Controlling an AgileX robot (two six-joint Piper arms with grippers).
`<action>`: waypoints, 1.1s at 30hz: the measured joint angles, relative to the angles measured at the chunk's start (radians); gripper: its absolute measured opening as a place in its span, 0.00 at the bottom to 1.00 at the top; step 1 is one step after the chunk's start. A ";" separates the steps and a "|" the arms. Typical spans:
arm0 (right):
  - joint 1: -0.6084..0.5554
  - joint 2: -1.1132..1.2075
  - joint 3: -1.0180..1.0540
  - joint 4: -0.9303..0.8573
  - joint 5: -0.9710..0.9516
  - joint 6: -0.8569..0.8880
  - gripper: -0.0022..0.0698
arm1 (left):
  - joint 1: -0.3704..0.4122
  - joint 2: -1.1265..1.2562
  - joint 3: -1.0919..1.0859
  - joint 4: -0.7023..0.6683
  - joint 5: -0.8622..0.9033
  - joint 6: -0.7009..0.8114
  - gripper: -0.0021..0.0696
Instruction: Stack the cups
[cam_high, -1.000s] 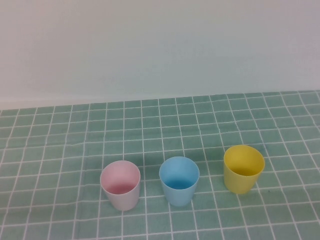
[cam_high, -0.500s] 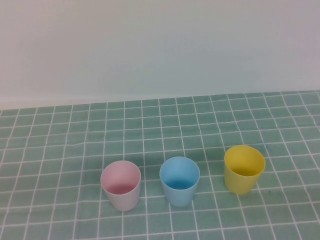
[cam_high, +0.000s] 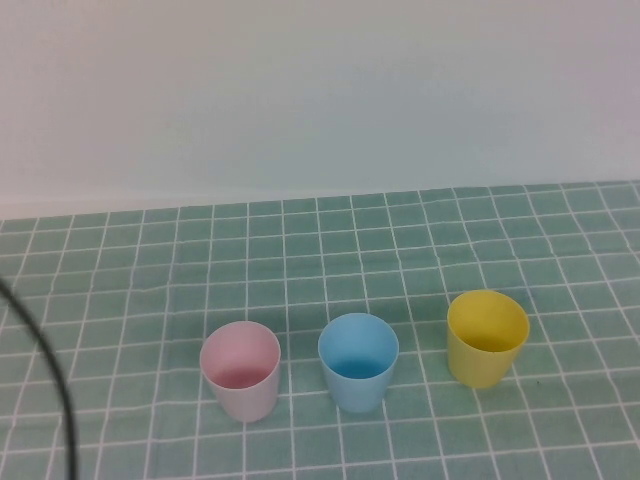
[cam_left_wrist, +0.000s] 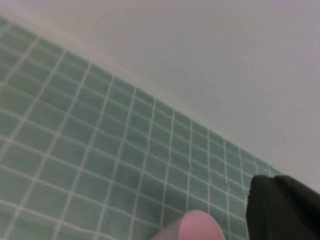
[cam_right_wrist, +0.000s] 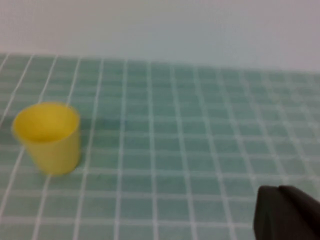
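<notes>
Three cups stand upright in a row on the green checked cloth, apart from each other: the pale pink cup (cam_high: 240, 369) at left, the light blue cup (cam_high: 358, 361) in the middle, the yellow cup (cam_high: 487, 337) at right. Neither gripper shows in the high view. In the left wrist view a dark part of my left gripper (cam_left_wrist: 284, 209) sits at the frame's edge, with the pink cup's rim (cam_left_wrist: 196, 229) close beside it. In the right wrist view a dark part of my right gripper (cam_right_wrist: 287, 214) shows, well away from the yellow cup (cam_right_wrist: 48, 136).
A thin black cable (cam_high: 50, 372) curves in at the left edge of the high view, left of the pink cup. The cloth (cam_high: 330, 240) runs back to a plain white wall (cam_high: 320, 90).
The black cable has come into the high view at the left edge. The three cups have not moved.
</notes>
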 joint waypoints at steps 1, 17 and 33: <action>0.000 0.019 -0.019 0.026 0.047 -0.019 0.03 | -0.007 0.035 0.000 -0.059 0.011 0.016 0.03; 0.090 0.049 -0.053 0.268 0.091 -0.136 0.03 | -0.255 0.752 -0.350 -0.248 0.226 0.552 0.29; 0.090 0.109 -0.053 0.270 0.199 -0.136 0.03 | -0.269 1.015 -0.453 -0.020 0.250 0.462 0.53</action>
